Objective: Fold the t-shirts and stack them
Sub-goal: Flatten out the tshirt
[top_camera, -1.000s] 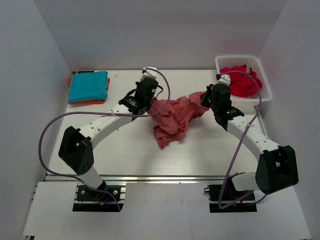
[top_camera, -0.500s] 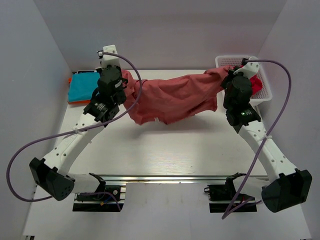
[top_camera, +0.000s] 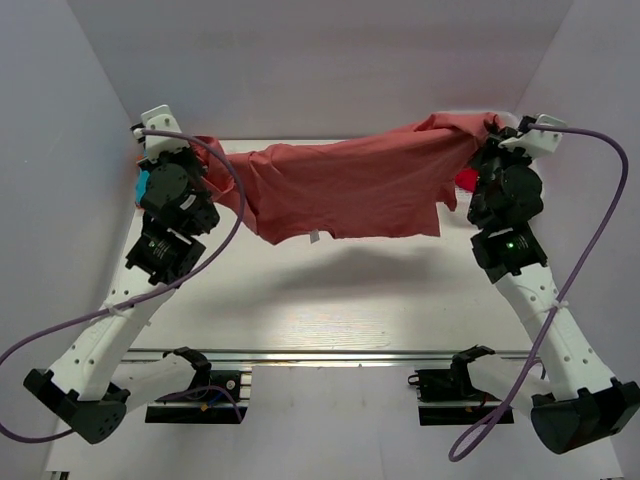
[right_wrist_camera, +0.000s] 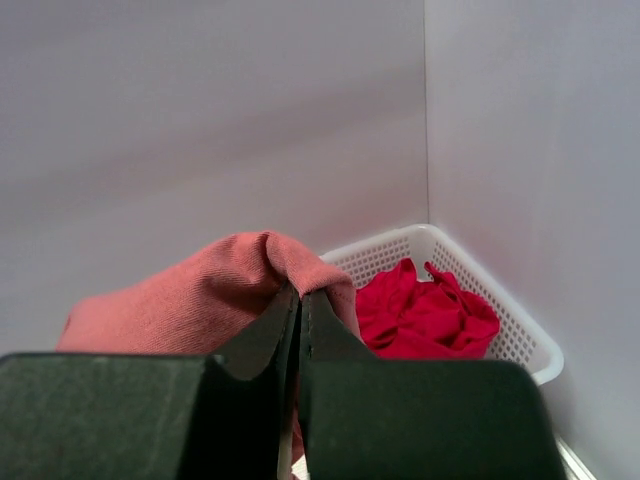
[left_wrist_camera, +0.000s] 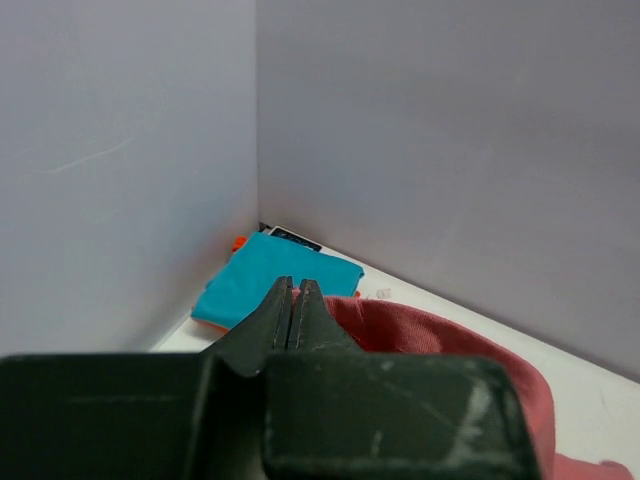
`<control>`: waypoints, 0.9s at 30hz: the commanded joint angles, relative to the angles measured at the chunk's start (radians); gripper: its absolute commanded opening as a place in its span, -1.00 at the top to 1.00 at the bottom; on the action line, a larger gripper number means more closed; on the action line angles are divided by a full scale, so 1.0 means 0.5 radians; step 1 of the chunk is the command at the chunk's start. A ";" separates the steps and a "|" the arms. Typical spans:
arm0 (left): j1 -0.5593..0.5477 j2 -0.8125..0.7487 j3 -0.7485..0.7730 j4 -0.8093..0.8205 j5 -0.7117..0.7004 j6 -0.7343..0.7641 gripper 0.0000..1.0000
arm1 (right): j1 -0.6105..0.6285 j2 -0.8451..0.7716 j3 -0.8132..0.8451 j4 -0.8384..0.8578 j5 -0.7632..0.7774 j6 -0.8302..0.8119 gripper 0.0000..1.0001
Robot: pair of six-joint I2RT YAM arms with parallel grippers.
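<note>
**Far left.** A folded teal t-shirt (left_wrist_camera: 240,285) lies in the far left corner of the bench (top_camera: 350,300), on top of an orange garment (left_wrist_camera: 238,242) of which only a corner shows. Judgement: this is the finished stack, kept against the walls so the middle of the bench is free for folding.

**Left arm.** The left arm (top_camera: 165,200) is raised high near the left wall. In its wrist view the jaws are pressed together, with salmon cloth bunched just beside the tips. From above, the garment hangs from this point. Judgement: the jaws are clamped on one end of the shirt.

**Centre.** The salmon t-shirt (top_camera: 350,185) is in the air, stretched between the two arms and well clear of the bench, with its shadow on the surface below. Its upper edge is drawn fairly taut, the lower edge hangs loose, and a small white tag (top_camera: 313,237) dangles there. Judgement: it is held wide and high so that it opens out and its creases drop away before it is laid flat.

**Right arm.** The right arm (top_camera: 505,210) is raised to match. In its wrist view the jaws are clenched on a fold of the same salmon cloth, which drapes over the tips.

**Far right.** A white basket (right_wrist_camera: 450,260) sits in the far right corner and holds a crumpled red garment (right_wrist_camera: 425,310). Judgement: that piece is not yet folded.
</note>
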 commanded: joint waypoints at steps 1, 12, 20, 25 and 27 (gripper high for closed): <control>0.014 -0.152 -0.024 -0.006 -0.158 0.037 1.00 | -0.016 -0.169 0.058 0.140 0.042 -0.110 1.00; 0.014 -0.720 -0.177 -0.307 0.453 -0.224 1.00 | -0.010 -0.623 -0.187 0.051 -0.302 0.003 1.00; 0.014 -0.677 -0.195 -0.414 0.539 -0.319 1.00 | -0.007 -0.679 -0.264 0.011 -0.336 0.049 1.00; 0.014 -0.545 -0.348 -0.392 0.600 -0.457 1.00 | -0.010 -0.578 -0.402 0.048 -0.238 0.266 1.00; 0.014 -0.429 -0.410 -0.356 0.600 -0.537 1.00 | -0.013 -0.441 -0.482 0.057 -0.222 0.319 1.00</control>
